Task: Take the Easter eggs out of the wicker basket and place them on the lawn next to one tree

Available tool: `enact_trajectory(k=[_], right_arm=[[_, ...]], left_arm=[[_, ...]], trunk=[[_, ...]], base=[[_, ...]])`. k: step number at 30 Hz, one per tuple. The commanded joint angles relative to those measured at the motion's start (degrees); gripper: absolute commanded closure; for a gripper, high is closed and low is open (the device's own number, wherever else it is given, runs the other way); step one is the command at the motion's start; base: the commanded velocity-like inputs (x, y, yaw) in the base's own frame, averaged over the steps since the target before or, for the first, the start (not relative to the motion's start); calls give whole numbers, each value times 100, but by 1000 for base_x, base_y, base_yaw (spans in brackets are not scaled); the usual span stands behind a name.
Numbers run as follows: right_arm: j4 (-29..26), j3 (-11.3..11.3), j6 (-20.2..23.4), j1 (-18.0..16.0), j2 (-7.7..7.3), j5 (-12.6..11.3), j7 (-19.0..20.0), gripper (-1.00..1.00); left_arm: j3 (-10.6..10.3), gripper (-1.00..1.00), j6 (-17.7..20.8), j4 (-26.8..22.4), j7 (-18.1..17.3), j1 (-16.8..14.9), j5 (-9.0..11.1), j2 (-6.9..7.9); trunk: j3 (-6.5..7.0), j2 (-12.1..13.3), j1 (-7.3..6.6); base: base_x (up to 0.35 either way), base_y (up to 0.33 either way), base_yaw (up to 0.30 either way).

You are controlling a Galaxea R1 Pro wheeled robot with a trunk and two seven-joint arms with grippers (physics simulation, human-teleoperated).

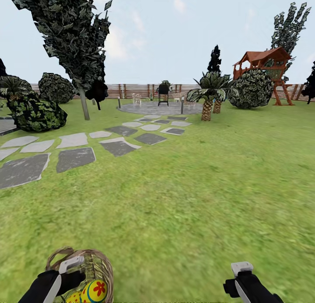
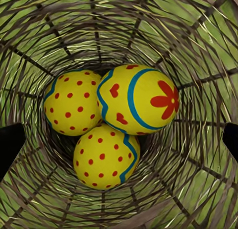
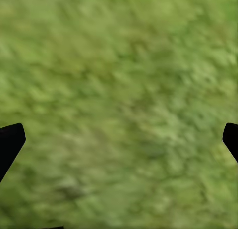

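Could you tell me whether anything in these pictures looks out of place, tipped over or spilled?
Nothing has spilled: all three Easter eggs sit together at the bottom of the wicker basket. The left gripper points straight into it with its fingers spread wide. The right gripper is open over bare lawn.

Both grippers' fingers spread wide

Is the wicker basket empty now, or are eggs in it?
Not empty: the left wrist view shows three Easter eggs lying together at the bottom of the wicker basket.
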Motion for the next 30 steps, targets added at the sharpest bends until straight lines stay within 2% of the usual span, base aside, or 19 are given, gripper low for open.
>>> enact_trajectory(k=[1, 18, 24, 30], right_arm=[[-9, 40, 33, -3, -5, -18, -33, -100], [91, 43, 24, -3, 27, -14, -33, -100], [313, 35, -342, -3, 107, -7, -33, -100], [325, 12, -353, -3, 91, -13, -20, -100]], left_arm=[[15, -100, 33, -7, -10, -3, 33, 0], [15, -100, 33, 2, -9, -3, 33, -7], [12, -100, 33, 2, -9, -3, 33, -15], [7, -100, 33, -3, -10, -3, 33, -16]], trunk=[[-24, -44, 22], [-330, -726, 395], [-437, -967, 527], [-545, -1207, 659]], base=[[0, 0, 0], [0, 0, 0], [0, 0, 0], [0, 0, 0]])
